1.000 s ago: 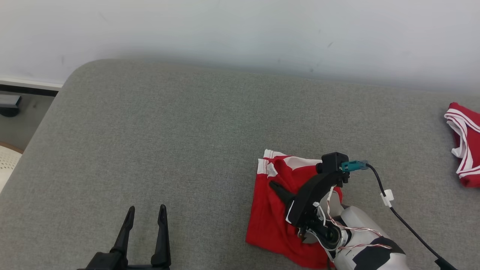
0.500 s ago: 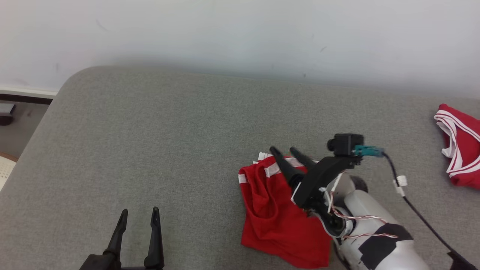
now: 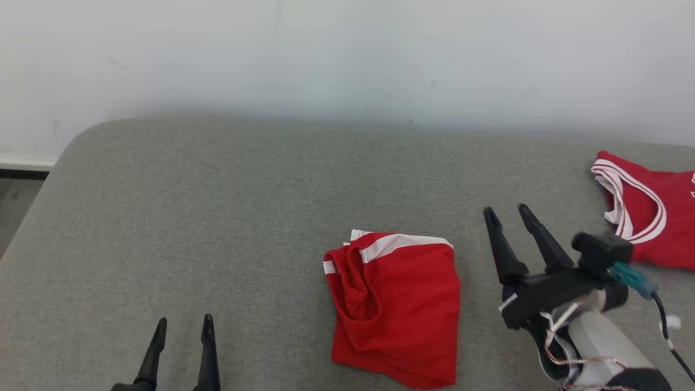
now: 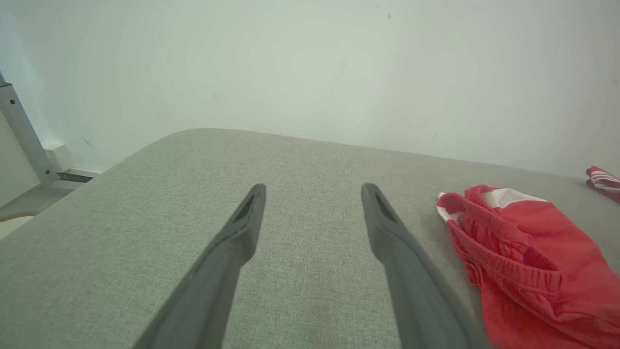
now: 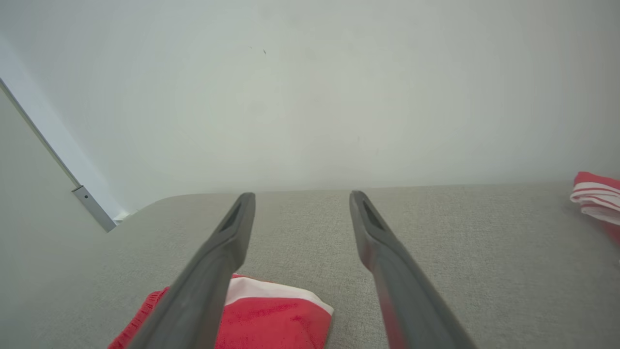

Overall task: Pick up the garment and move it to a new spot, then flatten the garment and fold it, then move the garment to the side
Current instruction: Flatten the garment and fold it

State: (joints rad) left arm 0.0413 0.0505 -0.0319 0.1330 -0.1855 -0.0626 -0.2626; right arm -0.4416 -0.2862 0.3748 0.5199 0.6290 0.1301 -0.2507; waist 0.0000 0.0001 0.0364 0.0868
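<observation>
The garment (image 3: 396, 309) is a pair of red shorts with white trim, folded into a rough rectangle on the grey cushioned surface (image 3: 244, 217). It also lies at the right of the left wrist view (image 4: 523, 261) and at the bottom of the right wrist view (image 5: 271, 315). My right gripper (image 3: 507, 213) hovers to its right, lifted off it, open and empty. At the lower left my left gripper (image 3: 183, 325) is open with nothing between its fingers, well clear of the shorts.
A second red garment with white stripes (image 3: 646, 212) lies at the far right edge of the surface, seen too in the right wrist view (image 5: 598, 196). A pale wall (image 3: 347, 54) runs behind. The surface's rounded left corner (image 3: 70, 146) drops to the floor.
My right gripper opened, let go of the shorts and pulled away to the right. The shorts now lie folded and free. The head camera shifted, moving the whole picture.
</observation>
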